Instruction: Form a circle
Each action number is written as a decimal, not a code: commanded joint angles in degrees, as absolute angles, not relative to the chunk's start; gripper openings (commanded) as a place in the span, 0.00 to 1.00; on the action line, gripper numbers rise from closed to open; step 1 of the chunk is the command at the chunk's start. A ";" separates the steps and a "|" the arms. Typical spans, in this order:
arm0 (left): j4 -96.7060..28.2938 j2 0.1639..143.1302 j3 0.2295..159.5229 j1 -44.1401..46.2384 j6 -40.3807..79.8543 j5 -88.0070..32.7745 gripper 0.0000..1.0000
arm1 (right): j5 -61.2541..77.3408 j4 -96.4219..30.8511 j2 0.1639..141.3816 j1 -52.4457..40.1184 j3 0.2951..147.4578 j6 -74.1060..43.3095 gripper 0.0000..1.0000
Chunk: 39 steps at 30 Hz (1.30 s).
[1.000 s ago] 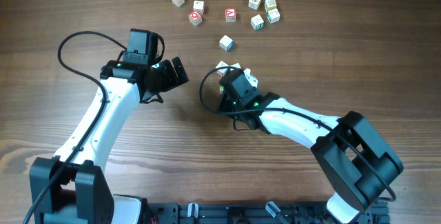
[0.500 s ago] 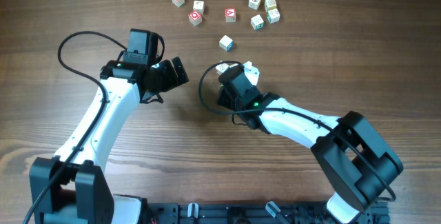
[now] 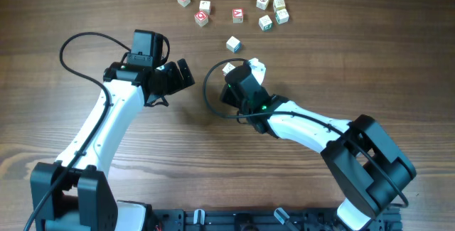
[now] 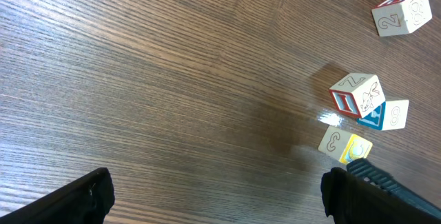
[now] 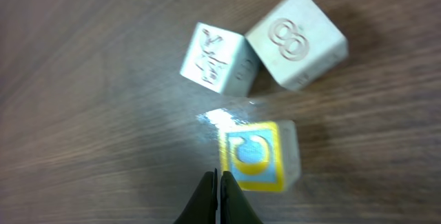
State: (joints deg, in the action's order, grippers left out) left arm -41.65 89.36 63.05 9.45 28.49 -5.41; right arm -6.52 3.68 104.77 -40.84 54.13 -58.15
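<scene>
The right gripper (image 5: 215, 186), jaws closed on nothing, has its tip at the yellow cube's (image 5: 256, 156) edge; push slowly and straight, so the cube does not turn. The left gripper (image 4: 219, 195) hangs wide open. No circle yet: other cubes (image 3: 264, 3) lie scattered beyond

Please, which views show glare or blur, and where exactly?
Right wrist view: everything is soft, and a white glare patch lies on the table by the yellow-framed cube. Left wrist view: sharp wood grain, a small glare spot beside the cluster of cubes. Overhead view: even light, no glare, faint shadows beside the right arm.
</scene>
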 commanded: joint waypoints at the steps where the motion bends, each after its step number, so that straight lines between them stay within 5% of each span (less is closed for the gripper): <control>1: -41.67 89.30 62.94 9.10 27.40 -4.86 1.00 | -6.83 4.97 103.28 -40.86 54.68 -55.59 0.05; 8: -41.67 89.30 62.94 9.10 27.40 -4.89 1.00 | -6.04 -4.67 100.92 -40.18 62.46 -49.58 0.06; 11: -41.67 89.30 62.94 9.10 27.40 -4.86 1.00 | -7.33 -11.05 100.47 -39.77 66.26 -49.43 0.17; 13: -41.67 89.30 62.94 9.10 27.40 -4.86 1.00 | -10.13 -15.14 100.47 -39.79 67.72 -49.47 0.29; 15: -41.67 89.30 62.94 9.10 27.40 -4.89 1.00 | -13.04 -18.85 100.55 -39.79 67.77 -49.98 0.62; 18: -41.67 89.30 62.94 9.10 27.40 -4.86 1.00 | -14.61 -21.54 101.65 -39.79 67.59 -52.62 0.73; 25: -41.67 89.30 62.94 9.10 27.40 -4.86 1.00 | -11.07 -20.34 107.55 -41.78 67.59 -52.51 0.73; 33: -41.67 89.30 62.94 9.10 27.40 -4.89 1.00 | -11.84 -19.73 111.72 -43.11 67.59 -52.51 0.54; 39: -41.67 89.30 62.94 9.10 27.40 -4.89 1.00 | -14.63 -16.40 114.93 -43.13 67.59 -48.95 0.54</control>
State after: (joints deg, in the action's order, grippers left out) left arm -41.65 89.36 63.05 9.45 28.49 -5.41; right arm -12.58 -18.48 112.40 -43.09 67.02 -52.14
